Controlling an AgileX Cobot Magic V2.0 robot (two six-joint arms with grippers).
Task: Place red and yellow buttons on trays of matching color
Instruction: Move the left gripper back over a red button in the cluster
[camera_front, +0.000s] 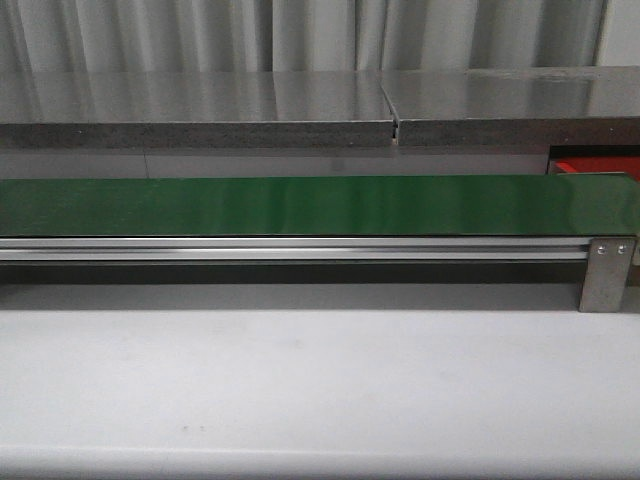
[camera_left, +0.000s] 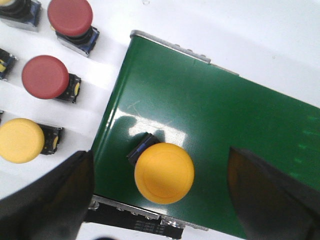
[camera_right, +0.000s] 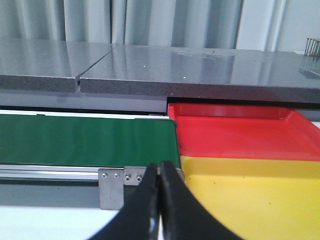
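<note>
Hovering over the end of the long green belt (camera_left: 210, 130), the left pincer (camera_left: 165, 200) has its two dark fingers (camera_left: 50, 200) spread wide, one at each side of a round yellow push button (camera_left: 164, 172) with a dark blue-edged base. That button lies on the belt near its metal end edge, between the fingers but touching neither. On the white table (camera_left: 240, 30) beyond the belt's end, toward 9 and 10 o'clock of the yellow button, stand two round red-capped buttons (camera_left: 45, 76) and another yellow-capped button (camera_left: 21, 140), each apart from its neighbours.

The right pincer (camera_right: 160, 200) has its black fingers pressed together, pinching nothing. Ahead of it at 1 o'clock lies the flat yellow tray (camera_right: 250, 195), and beyond that, touching it, the flat red tray (camera_right: 235, 135), both just beside the belt's other end.

In the front view the belt's top shows bare.
</note>
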